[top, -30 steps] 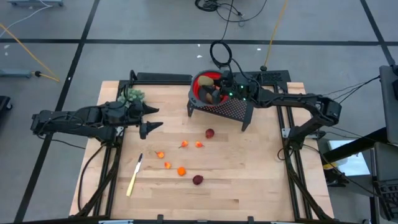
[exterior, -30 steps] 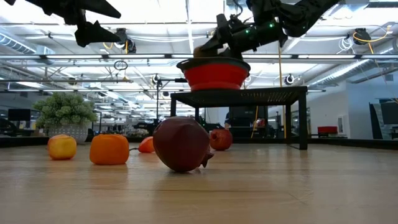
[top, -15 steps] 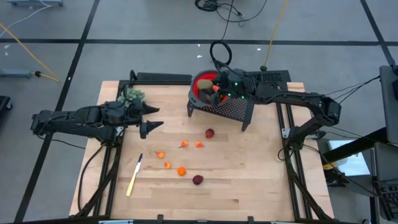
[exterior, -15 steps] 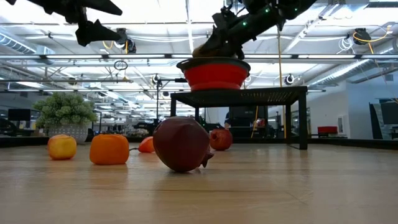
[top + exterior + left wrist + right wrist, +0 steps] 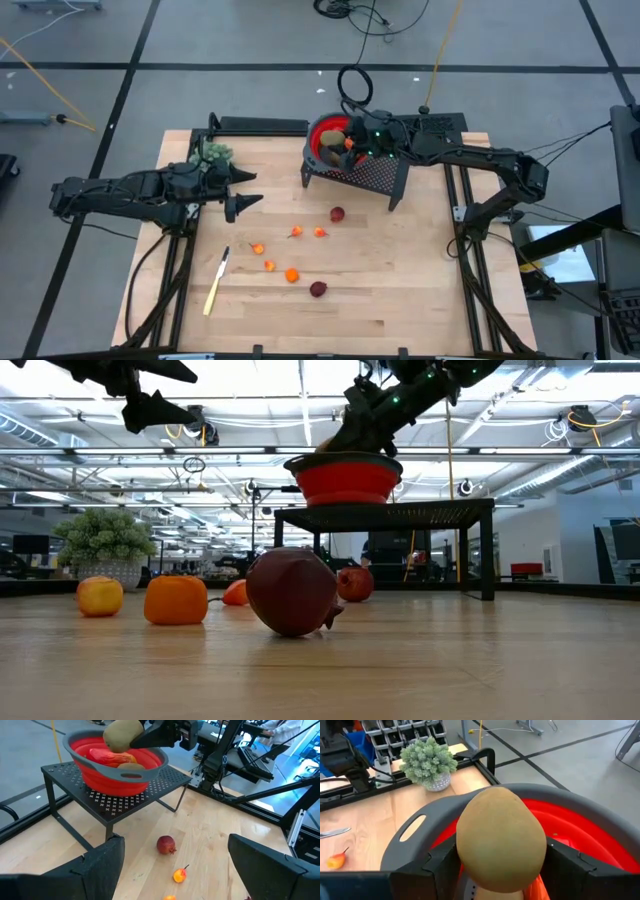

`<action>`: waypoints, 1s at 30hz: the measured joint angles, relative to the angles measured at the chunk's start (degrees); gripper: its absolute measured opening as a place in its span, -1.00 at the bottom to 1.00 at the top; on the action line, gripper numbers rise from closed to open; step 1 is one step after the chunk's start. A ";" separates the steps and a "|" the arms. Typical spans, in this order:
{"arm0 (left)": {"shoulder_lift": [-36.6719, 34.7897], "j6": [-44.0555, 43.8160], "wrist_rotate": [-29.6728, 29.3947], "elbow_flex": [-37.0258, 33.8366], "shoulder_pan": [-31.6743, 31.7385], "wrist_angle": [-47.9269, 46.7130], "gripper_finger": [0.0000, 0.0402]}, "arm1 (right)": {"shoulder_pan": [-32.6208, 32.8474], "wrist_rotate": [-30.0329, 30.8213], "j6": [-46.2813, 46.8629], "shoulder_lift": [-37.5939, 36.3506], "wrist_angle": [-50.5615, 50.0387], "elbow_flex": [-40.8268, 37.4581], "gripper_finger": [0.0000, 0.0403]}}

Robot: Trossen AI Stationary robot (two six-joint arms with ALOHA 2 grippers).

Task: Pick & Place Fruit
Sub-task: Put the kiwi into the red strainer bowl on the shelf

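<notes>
Right gripper [image 5: 131, 738]: clamped on a brownish-green oval fruit [image 5: 500, 839], held just above the red bowl [image 5: 117, 765], which sits on the black perforated stand [image 5: 145, 790] near the far edge of the table [image 5: 400, 300].
Step in hand: as I judge it, the drop into the bowl; the oval hangs over the inside of the bowl, near its middle, not yet let go.
Doing it well: keep the oval over the bowl's middle and lower it before the fingers part. An elongated red-orange piece [image 5: 111, 756] and a second oval [image 5: 131, 768] already lie inside, so a high drop could bounce or roll off them.
Risk: the bowl looks soft-walled; a nudge on its rim could shift it on the stand.
Left gripper [image 5: 240, 190]: spread wide and empty, hovering near the table's left edge, beside the green clump [image 5: 211, 153].
Fruit left on the table: two dark red balls [image 5: 338, 214], [image 5: 318, 289], and the small orange bits [image 5: 291, 274] around the middle; a yellow-handled knife [image 5: 214, 288] lies towards the near left corner.
Change from a second ago: the right gripper has turned with its oval but barely shifted over the bowl; the left arm and the fruit on the table lie as they did.
</notes>
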 joint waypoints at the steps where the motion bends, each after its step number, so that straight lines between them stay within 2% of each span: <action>1: 0.00 0.00 0.01 0.00 0.00 0.00 0.76 | 0.00 -0.35 0.02 0.00 -0.02 0.00 0.10; 30: 0.00 -0.09 0.04 0.00 0.00 -0.35 0.76 | -0.04 -1.47 -2.93 0.85 -1.32 -0.04 0.10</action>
